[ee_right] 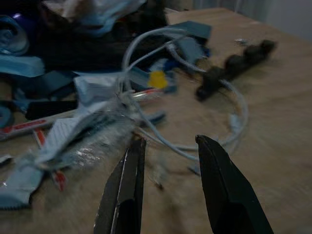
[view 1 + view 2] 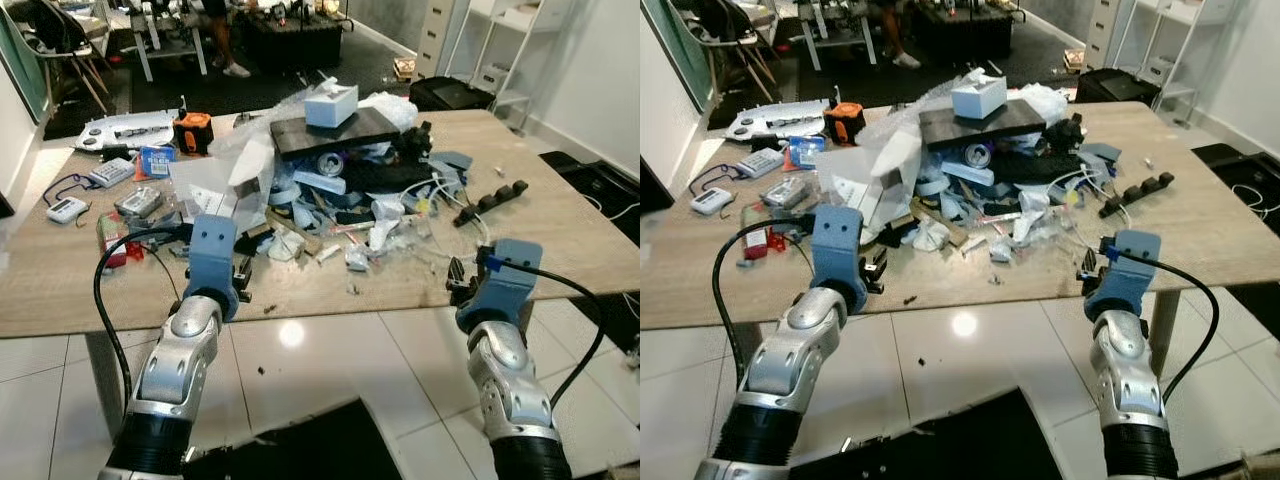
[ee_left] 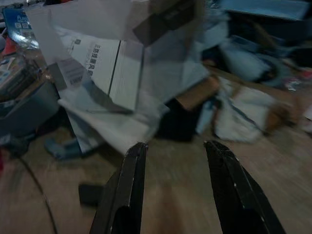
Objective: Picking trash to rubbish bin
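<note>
Left wrist view shows our left gripper [image 3: 173, 151] spread wide over the table's [image 2: 560, 235] near edge, holding nothing, white printed packaging [image 3: 105, 73] just beyond. Our right gripper [image 1: 165, 146] is also parted and empty, near a white cable [image 1: 195, 112] and crinkled wrapper [image 1: 92, 136]. Farther off, the trash pile [image 2: 340, 185] fills the table's middle.

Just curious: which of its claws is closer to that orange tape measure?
Left. The left gripper sits below the orange tape measure; the right gripper is across the table.
</note>
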